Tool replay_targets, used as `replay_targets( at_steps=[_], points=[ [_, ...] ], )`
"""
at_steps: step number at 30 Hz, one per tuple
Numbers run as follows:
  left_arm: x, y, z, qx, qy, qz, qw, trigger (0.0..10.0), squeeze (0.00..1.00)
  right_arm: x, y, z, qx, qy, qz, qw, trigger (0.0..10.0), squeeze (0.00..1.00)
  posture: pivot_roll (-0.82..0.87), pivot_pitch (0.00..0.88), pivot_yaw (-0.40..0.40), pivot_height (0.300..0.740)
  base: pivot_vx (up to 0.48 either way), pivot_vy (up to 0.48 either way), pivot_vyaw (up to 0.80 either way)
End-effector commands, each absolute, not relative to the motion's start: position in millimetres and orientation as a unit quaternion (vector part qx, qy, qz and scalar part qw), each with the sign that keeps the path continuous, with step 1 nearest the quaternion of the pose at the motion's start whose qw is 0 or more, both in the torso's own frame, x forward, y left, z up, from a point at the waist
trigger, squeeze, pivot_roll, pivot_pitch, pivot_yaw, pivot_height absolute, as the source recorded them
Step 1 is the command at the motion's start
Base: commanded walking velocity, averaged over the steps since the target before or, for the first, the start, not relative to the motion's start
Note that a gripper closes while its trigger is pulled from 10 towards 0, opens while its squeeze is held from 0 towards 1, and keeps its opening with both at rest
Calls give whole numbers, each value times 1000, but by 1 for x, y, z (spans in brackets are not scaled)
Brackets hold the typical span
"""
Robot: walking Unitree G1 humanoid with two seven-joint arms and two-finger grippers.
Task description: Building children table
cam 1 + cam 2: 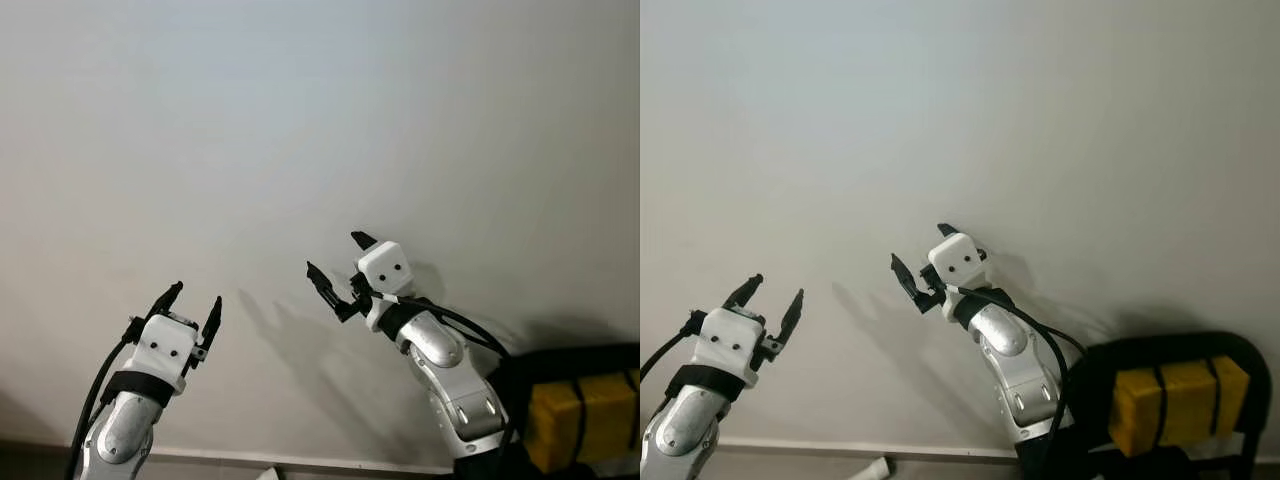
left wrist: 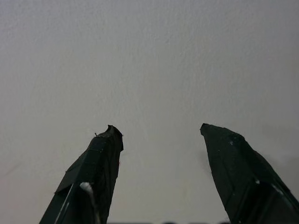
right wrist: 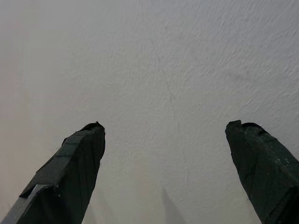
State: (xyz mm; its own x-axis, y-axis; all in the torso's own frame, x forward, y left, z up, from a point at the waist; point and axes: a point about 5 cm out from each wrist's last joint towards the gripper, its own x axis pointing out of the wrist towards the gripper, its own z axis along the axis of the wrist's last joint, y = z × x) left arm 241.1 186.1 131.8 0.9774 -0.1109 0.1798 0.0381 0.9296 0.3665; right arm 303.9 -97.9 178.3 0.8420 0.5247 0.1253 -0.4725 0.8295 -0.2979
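White plaster wall (image 1: 300,120) takes up most of the left eye view. The left pincer (image 1: 194,306) is raised at about 7 o'clock, its two black fingers spread apart with nothing between them. The right pincer (image 1: 340,265) sits near 5 o'clock, higher and nearer the middle, fingers also spread and empty, casting a shadow on the wall beside it. A black cable (image 1: 450,320) loops along the right arm. At 4 o'clock, by the lower edge, a yellow block (image 1: 585,410) bound with black straps rests in a dark frame.

The right eye view gives the same scene, with a small white object (image 1: 872,467) on the floor at 7 o'clock; what it is cannot be told. No part of the children's table can be picked out.

Left wrist view: both fingers (image 2: 96,172) held apart against bare wall.

Right wrist view: the fingers (image 3: 70,177) wide apart, wall beyond.
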Motion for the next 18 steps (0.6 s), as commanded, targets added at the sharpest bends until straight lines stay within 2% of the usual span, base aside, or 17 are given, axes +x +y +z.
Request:
replay_targets(
  at_steps=[1, 9, 11, 18],
  points=[
    [246, 178, 135, 183, -104, -55, 976, 10000, 0, 303, -105, 175, -124, -98, 245, 956, 10000, 0, -14, 0, -90, 740, 0, 0, 0],
    [251, 184, 139, 185, -104, -57, 976, 10000, 0, 301, -107, 172, -114, -94, 231, 962, 10000, 0, -32, 0, -63, 740, 0, 0, -53],
    [251, 184, 139, 184, -102, -57, 976, 10000, 0, 302, -108, 172, -115, -94, 230, 962, 10000, 0, -32, 0, -62, 740, 0, 0, -800],
    [250, 185, 138, 176, -96, -59, 978, 10000, 0, 304, -110, 171, -110, -91, 224, 964, 10000, 0, -39, 0, -58, 740, 0, 388, -800]
  ],
)
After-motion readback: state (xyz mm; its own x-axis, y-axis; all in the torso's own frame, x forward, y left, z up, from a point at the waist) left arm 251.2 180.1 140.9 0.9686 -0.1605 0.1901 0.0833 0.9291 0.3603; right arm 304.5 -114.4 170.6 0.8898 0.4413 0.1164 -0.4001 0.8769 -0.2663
